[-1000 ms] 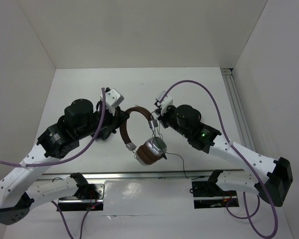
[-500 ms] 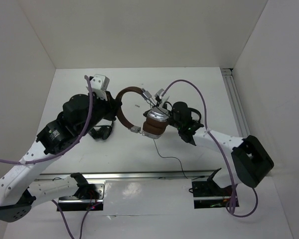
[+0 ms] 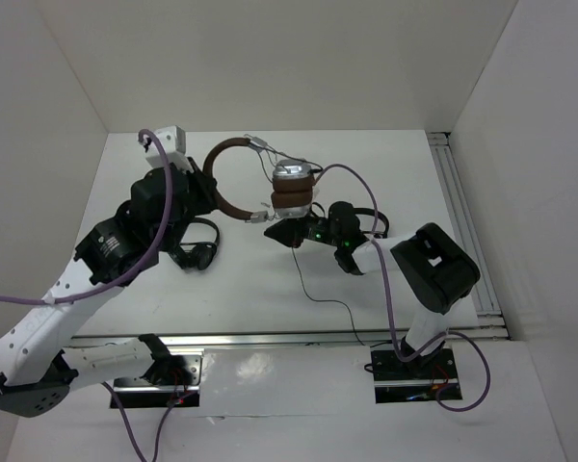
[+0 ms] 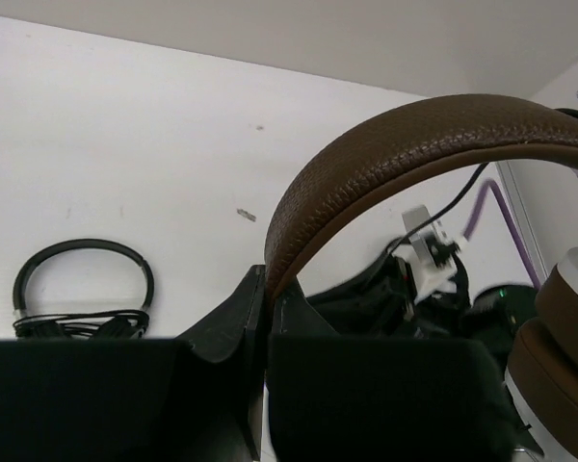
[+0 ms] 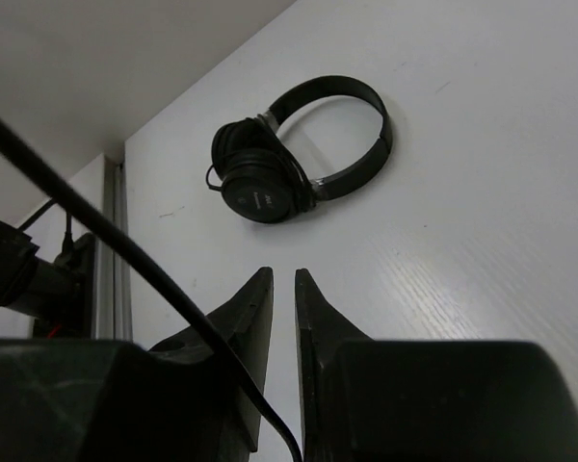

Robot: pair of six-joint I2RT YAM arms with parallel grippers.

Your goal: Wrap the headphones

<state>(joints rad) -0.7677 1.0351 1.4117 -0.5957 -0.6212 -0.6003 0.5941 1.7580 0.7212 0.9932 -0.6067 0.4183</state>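
Nearest the arm bases, the thin black cable (image 5: 125, 252) trails over the table (image 3: 231, 294) and rises towards the right gripper (image 5: 282, 275). In the right wrist view the cable crosses that gripper's left finger and drops towards the root of the gap. The fingers are drawn almost together with only a slit between them, and it cannot be told whether they pinch the cable. Beyond the fingertips a black pair of headphones (image 5: 270, 183) lies flat on the table.

Under the left arm, a slimmer black headset (image 4: 82, 252) also lies flat. The left gripper (image 4: 267, 285) is clamped on the middle of the brown headband (image 4: 405, 135).

The headphones (image 3: 291, 190) are held up off the table, over its far half. The band arches from the left gripper towards the back wall, and the silver-and-brown earcups hang just beyond the right gripper.
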